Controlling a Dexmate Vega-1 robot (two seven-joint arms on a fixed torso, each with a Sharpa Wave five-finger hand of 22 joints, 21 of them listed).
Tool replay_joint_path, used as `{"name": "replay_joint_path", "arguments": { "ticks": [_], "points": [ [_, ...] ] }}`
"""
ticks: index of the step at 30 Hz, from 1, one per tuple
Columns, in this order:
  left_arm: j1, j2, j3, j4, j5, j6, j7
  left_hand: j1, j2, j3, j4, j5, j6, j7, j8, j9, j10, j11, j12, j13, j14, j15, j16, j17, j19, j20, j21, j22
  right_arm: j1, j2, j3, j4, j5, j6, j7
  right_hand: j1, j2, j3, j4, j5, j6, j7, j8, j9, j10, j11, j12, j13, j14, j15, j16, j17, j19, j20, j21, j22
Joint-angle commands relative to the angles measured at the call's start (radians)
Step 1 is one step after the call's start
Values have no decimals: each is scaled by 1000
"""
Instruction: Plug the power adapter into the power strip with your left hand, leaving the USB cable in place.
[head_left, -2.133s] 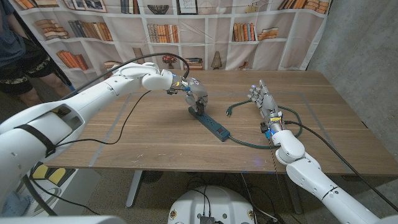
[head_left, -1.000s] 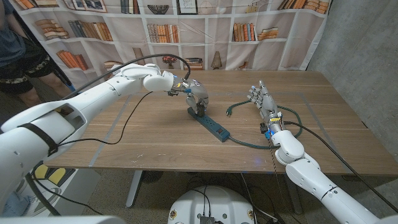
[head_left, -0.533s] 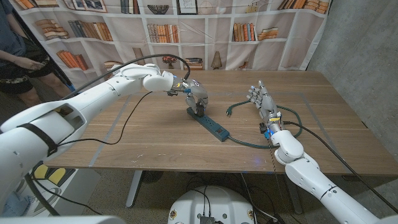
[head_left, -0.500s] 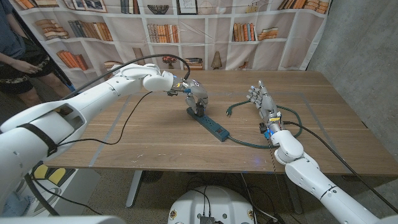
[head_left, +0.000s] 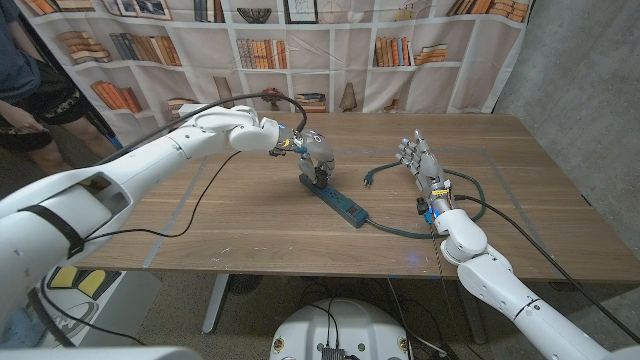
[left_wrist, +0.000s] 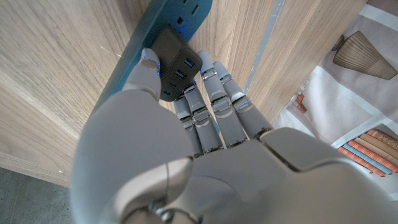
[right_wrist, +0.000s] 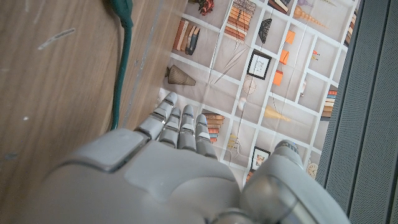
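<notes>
A teal power strip (head_left: 343, 203) lies slantwise at mid-table. A black power adapter (head_left: 320, 179) stands on its far end. My left hand (head_left: 311, 148) reaches down onto the adapter from above. In the left wrist view the adapter (left_wrist: 179, 62), with blue USB ports, sits against the strip (left_wrist: 186, 12), and my left hand (left_wrist: 205, 143) pinches it between thumb and fingers. Whether its prongs are fully seated is hidden. My right hand (head_left: 420, 160) stands upright to the right of the strip with fingers apart, holding nothing.
The strip's dark green cord (head_left: 400, 230) loops past my right hand, and its plug (head_left: 369, 180) lies loose on the table; the cord (right_wrist: 123, 37) also appears in the right wrist view. A black cable trails from my left arm. A person (head_left: 30, 90) stands at the far left.
My left hand has stayed on the adapter at the strip's far end, with only a slight shift of the arm. The person at the far left has moved. My right hand is unmoved.
</notes>
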Motion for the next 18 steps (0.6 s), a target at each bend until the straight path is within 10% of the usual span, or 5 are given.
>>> {"name": "replay_joint_path", "arguments": {
  "ticks": [1,18],
  "points": [
    [22,11,-8,-35,37,28,2,-2,7,154,76,3,141,58,44,1,78,-60,5,179,89,-81,3,1,4,-39,-5,2,3,-1,-1,3,10,-4,6,2,8,-3,0,7,8,13,-3,2,8,-2,-5,4,7,4,-2,4,6,2,-4,5],
    [38,13,-2,-36,62,50,24,-3,5,161,74,2,142,62,39,-4,80,-59,3,178,88,-78,1,0,4,-40,-7,2,10,-2,-5,6,15,-17,7,2,8,-4,1,7,8,14,-3,2,9,-1,-4,4,6,3,-2,4,5,2,-4,5]
  ]
}}
